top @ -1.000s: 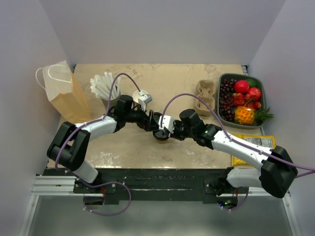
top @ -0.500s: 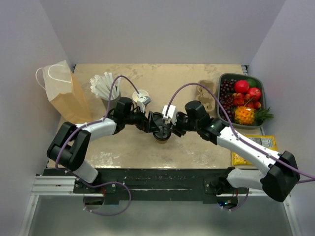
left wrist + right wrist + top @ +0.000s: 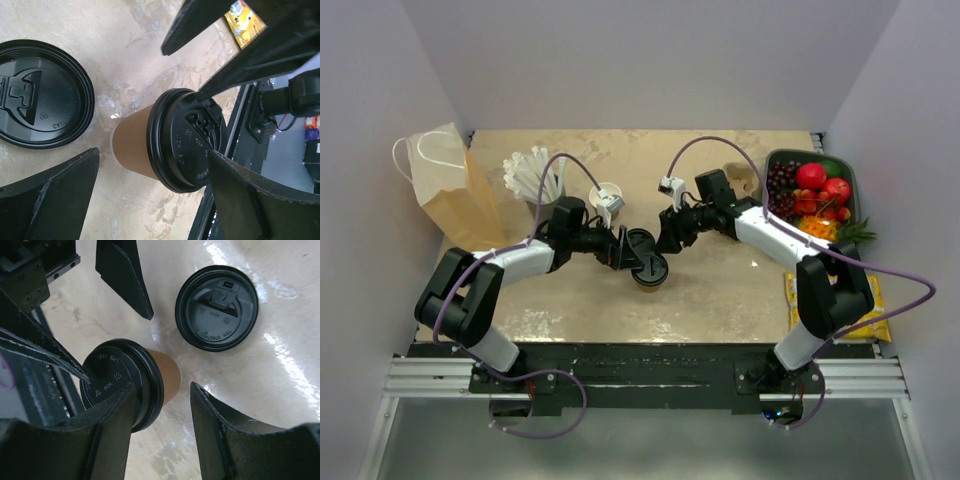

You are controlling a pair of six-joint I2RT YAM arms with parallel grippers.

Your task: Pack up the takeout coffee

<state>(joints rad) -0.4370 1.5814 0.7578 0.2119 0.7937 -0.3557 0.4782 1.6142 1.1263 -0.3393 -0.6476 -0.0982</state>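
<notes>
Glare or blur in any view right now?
Top external: evenly lit, sharp. Left wrist: takeout coffee crisp, small white glints on the table beside it. Right wrist: bright glare streaks on the table at right, yet the embossing on the loose lid is readable.

Robot lab test cell, dressed as a takeout counter. Lab cues: plain blank walls (image 3: pixel 650 60) box in three sides of a small beige table (image 3: pixel 720 290); two arms (image 3: pixel 515 260) bolted to a metal rail (image 3: pixel 420 378) at the near edge; loose purple cables (image 3: pixel 710 145). Counter props: paper bag (image 3: pixel 460 200), cup of straws (image 3: pixel 530 172), fruit tray (image 3: pixel 790 152), snack packet (image 3: pixel 875 300), coffee (image 3: pixel 150 145), spare lid (image 3: pixel 40 95). No home or shop fittings in view.
</notes>
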